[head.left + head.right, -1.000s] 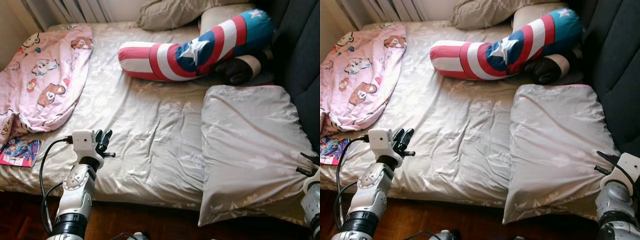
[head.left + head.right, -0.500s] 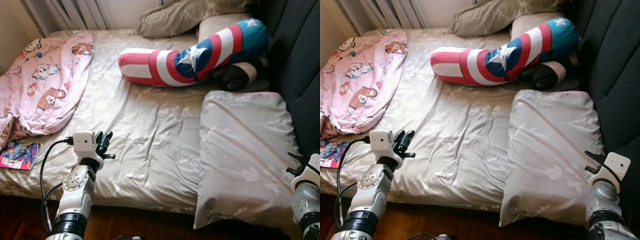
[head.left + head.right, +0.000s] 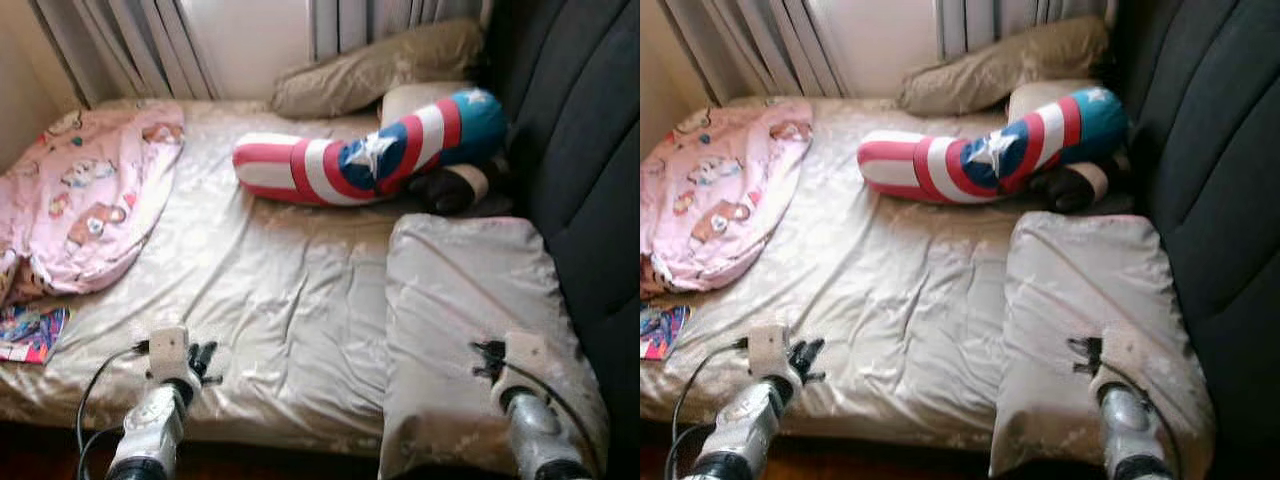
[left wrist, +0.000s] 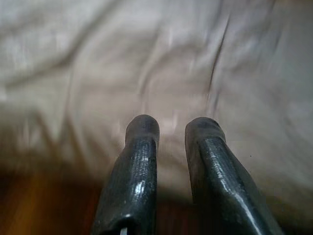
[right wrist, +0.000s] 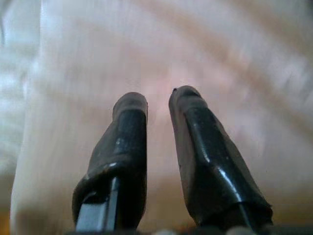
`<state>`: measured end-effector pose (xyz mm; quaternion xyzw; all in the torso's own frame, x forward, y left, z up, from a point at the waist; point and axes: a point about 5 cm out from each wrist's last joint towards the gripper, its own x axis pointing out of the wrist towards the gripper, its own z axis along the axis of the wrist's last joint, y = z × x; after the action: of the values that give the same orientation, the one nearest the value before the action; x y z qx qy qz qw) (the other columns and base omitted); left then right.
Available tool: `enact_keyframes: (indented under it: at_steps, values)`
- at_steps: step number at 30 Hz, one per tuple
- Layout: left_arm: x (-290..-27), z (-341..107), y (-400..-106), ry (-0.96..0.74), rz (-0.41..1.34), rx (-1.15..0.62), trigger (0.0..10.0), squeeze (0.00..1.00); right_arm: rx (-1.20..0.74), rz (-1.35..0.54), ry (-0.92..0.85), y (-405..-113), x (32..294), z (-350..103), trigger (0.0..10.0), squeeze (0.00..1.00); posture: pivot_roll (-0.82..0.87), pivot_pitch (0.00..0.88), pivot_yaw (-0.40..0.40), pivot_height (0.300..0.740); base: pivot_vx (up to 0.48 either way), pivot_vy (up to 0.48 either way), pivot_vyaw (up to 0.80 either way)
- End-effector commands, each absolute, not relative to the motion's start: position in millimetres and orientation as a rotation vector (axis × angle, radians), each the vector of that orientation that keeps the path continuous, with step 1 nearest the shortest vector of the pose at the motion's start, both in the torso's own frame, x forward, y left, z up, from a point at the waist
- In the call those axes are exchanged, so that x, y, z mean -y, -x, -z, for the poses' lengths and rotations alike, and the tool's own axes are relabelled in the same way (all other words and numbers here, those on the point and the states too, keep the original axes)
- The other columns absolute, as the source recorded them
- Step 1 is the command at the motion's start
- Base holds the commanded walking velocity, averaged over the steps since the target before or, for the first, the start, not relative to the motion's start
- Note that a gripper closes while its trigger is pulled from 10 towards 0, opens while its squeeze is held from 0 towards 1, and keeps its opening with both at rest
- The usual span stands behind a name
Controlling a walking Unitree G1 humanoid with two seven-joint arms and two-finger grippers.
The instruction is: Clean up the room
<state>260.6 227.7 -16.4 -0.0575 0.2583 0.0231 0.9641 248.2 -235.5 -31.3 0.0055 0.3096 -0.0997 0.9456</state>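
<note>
The bed [image 3: 290, 300] carries the clutter. A grey pillow [image 3: 470, 320] lies flat at the bed's 4 o'clock, beside the dark headboard [image 3: 590, 180], its near edge hanging over the bed's front. The right gripper [image 3: 487, 358] hovers over that pillow's near end; in the right wrist view its fingers [image 5: 129, 147] stand slightly apart with nothing between them, the pale pillow fabric just beyond the tips.

At 1 o'clock lies a long bolster [image 3: 370, 155] striped red, white and blue with a star, and a dark round cushion [image 3: 455, 188] is tucked against its blue end. Two more pillows [image 3: 380, 65] sit at 12 o'clock under the curtains [image 3: 130, 45]. A pink blanket [image 3: 85, 200] with cartoon prints is heaped at 10 o'clock, and a comic [image 3: 30, 333] lies at 8 o'clock on the bed's near corner.

The left gripper [image 3: 203, 360] hovers at 7 o'clock over the sheet near the bed's front edge, fingers [image 4: 142, 161] a little apart and empty.
</note>
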Motion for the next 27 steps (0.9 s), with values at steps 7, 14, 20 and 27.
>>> enact_keyframes:
  at_steps: [7,14,20,27]
  values:
    - [-220.3,55.0,-219.5,0.041,-0.010,-0.779,10.0,0.00,-0.813,0.208,0.001,-207.3,234.6,60.9,10.0,0.00,-0.03,0.000,0.047,0.740,0.000,0.000,0.00]
    - [-212.6,69.7,-200.7,0.020,-0.015,-0.884,10.0,0.00,-0.946,0.104,0.081,-174.1,223.5,81.3,10.0,0.00,-0.03,0.000,0.030,0.740,0.000,0.000,0.00]
    - [-209.4,71.2,-199.7,0.029,-0.044,-0.885,10.0,0.00,-0.966,0.222,-0.033,-165.6,225.2,85.3,10.0,0.00,-0.02,0.000,0.018,0.740,0.000,0.000,0.00]
    - [-210.5,74.0,-194.3,0.050,-0.061,-0.900,10.0,0.00,-0.955,0.218,-0.039,-170.0,222.9,83.9,10.0,1.00,-0.03,0.000,0.019,0.740,0.000,0.000,0.00]
